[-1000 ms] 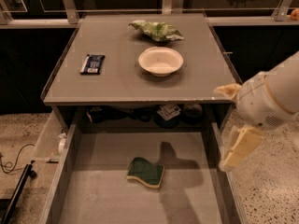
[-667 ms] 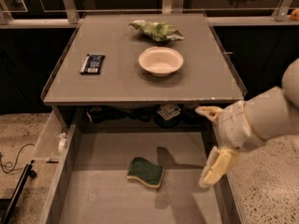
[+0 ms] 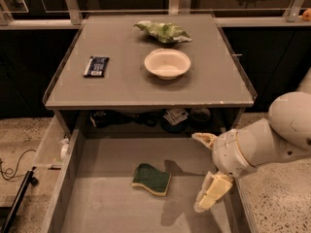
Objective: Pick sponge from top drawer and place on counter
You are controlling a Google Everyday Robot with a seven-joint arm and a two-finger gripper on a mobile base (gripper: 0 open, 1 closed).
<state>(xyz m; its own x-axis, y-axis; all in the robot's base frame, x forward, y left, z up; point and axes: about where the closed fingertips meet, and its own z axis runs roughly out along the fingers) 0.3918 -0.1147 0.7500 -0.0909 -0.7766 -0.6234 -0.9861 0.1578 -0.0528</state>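
- Tool [image 3: 200,173] hangs over the right side of the drawer [image 3: 104,205], fingers [image 3: 212,193] spread wide, nothing between them.
- Sponge [image 3: 151,179] lies flat on the drawer bottom, just left of the tool, green side up, clear of both fingers.
- The drawer is pulled right out, and its right wall runs under the arm behind the tool.
- Counter [image 3: 121,89] sits beyond and above the tool.
- Bowl [image 3: 167,63] stands on the counter, up and slightly left of the tool.
- Wrapper [image 3: 96,66] lies further left, well apart from the bowl.
- Green bag [image 3: 163,31] rests farthest off, just behind the bowl.
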